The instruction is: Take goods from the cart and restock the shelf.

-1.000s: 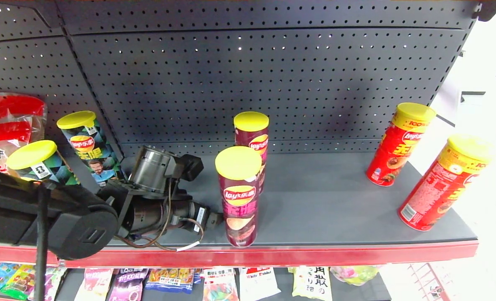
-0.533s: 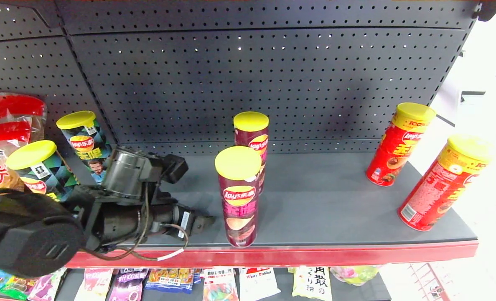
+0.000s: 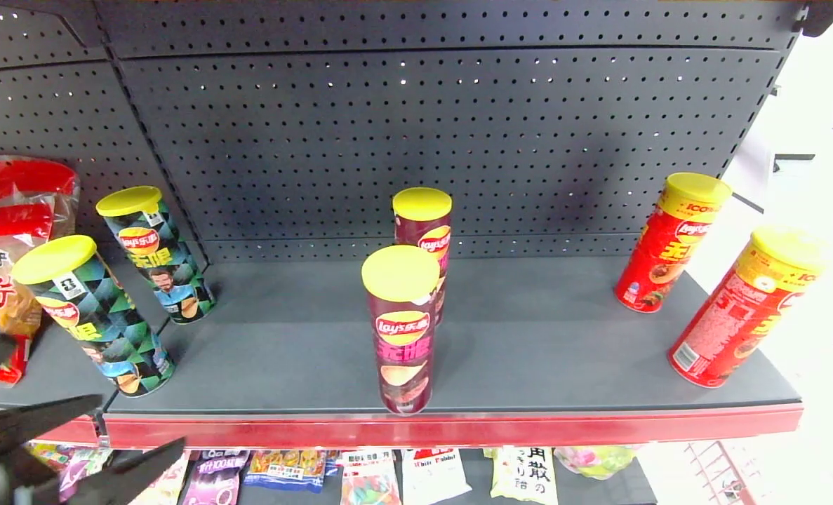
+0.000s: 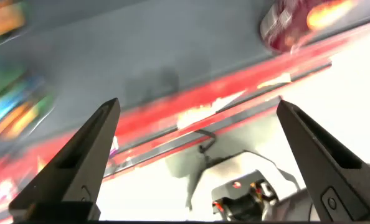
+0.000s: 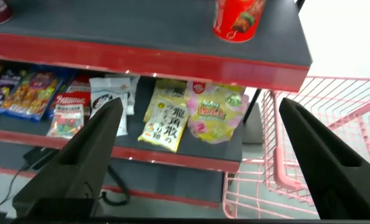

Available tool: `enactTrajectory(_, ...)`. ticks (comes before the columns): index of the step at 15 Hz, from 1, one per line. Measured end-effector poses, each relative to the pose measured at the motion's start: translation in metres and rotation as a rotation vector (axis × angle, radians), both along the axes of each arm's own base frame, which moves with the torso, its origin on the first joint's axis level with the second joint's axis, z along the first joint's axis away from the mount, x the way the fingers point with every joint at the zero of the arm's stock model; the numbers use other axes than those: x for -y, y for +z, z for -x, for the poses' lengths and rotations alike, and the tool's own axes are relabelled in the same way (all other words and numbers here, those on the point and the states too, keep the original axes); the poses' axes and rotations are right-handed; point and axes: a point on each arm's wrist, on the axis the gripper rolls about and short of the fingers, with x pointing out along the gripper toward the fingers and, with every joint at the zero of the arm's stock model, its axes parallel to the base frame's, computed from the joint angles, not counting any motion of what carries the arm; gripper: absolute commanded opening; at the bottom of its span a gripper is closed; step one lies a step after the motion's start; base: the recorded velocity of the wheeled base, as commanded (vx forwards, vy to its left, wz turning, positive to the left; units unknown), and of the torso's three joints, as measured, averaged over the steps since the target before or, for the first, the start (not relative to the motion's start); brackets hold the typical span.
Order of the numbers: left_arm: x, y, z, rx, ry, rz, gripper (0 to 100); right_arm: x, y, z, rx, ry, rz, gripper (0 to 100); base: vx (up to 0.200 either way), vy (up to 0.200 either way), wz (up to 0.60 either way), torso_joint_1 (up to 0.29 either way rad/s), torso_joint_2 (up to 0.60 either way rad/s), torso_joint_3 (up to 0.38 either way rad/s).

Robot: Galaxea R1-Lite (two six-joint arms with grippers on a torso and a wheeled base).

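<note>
On the shelf [image 3: 528,344], at the middle of its red front edge, one maroon crisp can [image 3: 402,330] stands upright under a yellow lid. A second maroon can [image 3: 423,217] stands just behind it, nearer the perforated back panel. Two patterned cans [image 3: 93,315] stand toward the left end, one at the front edge and one farther back. Two red cans [image 3: 672,242] stand near the right end. The left tool [image 4: 197,106] hangs in front of and above the front edge at the left end, spread wide and empty. The right tool [image 5: 200,102] also gapes wide, holding nothing, before the lower shelf's snack bags [image 5: 172,118], with the pink cart [image 5: 267,149] beside them.
</note>
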Motion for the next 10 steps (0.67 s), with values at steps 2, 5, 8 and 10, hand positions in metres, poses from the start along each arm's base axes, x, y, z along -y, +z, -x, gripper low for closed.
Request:
enactTrajectory(2, -0.026, -0.003, 0.051, 0.088, 0.117, -0.016, 100, 0.000, 0.004, -0.001, 0.037, -0.010, -0.002, 100, 0.000, 0.000, 0.00, 0.000, 0.00, 0.000)
enactTrajectory(5, -0.053, -0.027, 0.110, 0.216, 0.360, -0.051, 100, -0.002, 0.009, -0.001, 0.043, -0.071, -0.005, 100, 0.000, 0.000, 0.00, 0.000, 0.00, 0.000)
enactTrajectory(8, -0.058, -0.055, 0.128, 0.279, 0.504, -0.042, 100, -0.003, 0.008, -0.001, 0.037, -0.098, -0.003, 100, 0.000, 0.000, 0.00, 0.000, 0.00, 0.000)
enactTrajectory(10, -0.057, -0.062, 0.129, 0.285, 0.546, -0.043, 100, -0.003, 0.001, 0.001, 0.047, -0.095, -0.009, 100, 0.000, 0.000, 0.00, 0.000, 0.00, 0.000)
